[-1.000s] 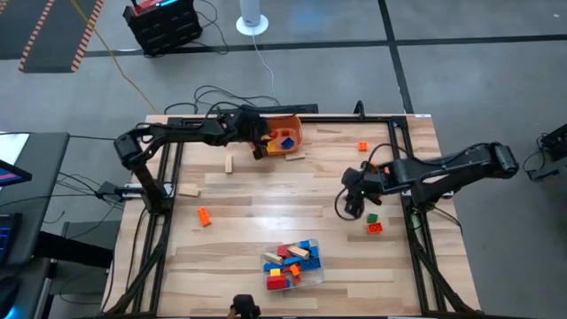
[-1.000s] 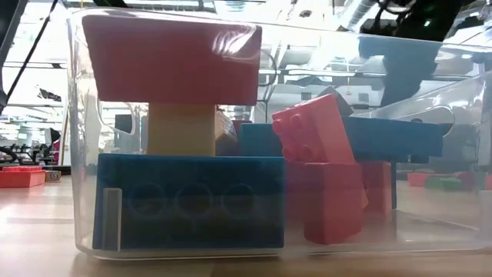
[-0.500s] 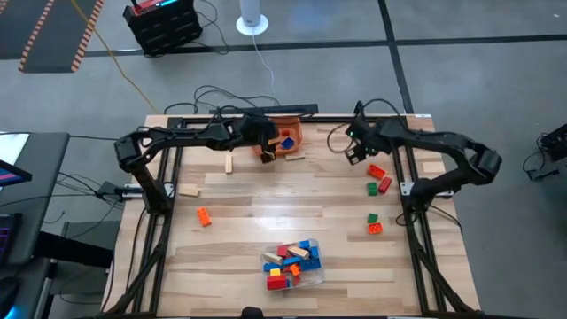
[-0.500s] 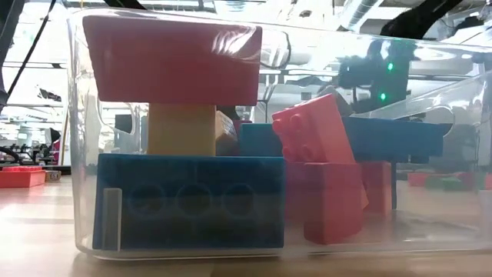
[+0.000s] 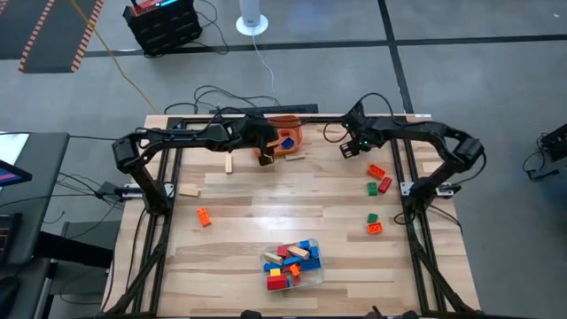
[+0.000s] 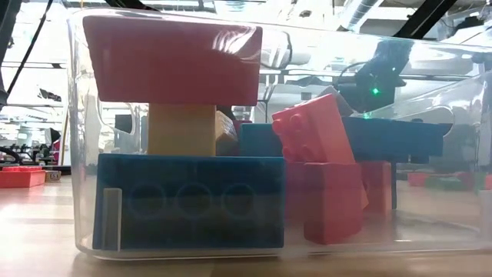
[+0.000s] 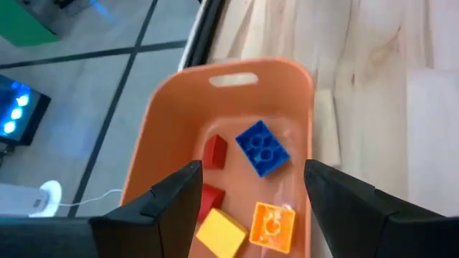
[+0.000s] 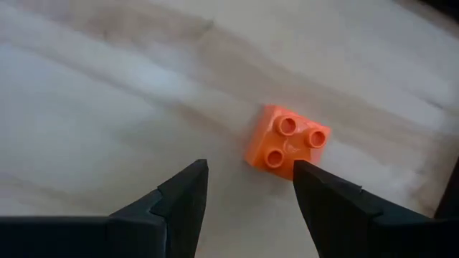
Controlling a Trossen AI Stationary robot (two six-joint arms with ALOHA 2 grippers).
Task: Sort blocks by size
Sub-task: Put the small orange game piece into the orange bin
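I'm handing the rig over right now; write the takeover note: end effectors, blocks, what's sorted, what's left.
Left end effector: open, empty, over the orange bowl at the table's far edge; the bowl holds a blue brick, red, yellow and orange squarish ones.
Right end effector: open, empty, above a loose orange four-stud brick near the far right.
Clear tub at the near edge holds longer red, blue and tan bricks.
Left to sort: red brick, green brick and others on the right, an orange brick and tan pieces on the left.

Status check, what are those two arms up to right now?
Left gripper open over orange bowl of small blocks. Right gripper open above a small orange block, not gripping. Nothing in the way.
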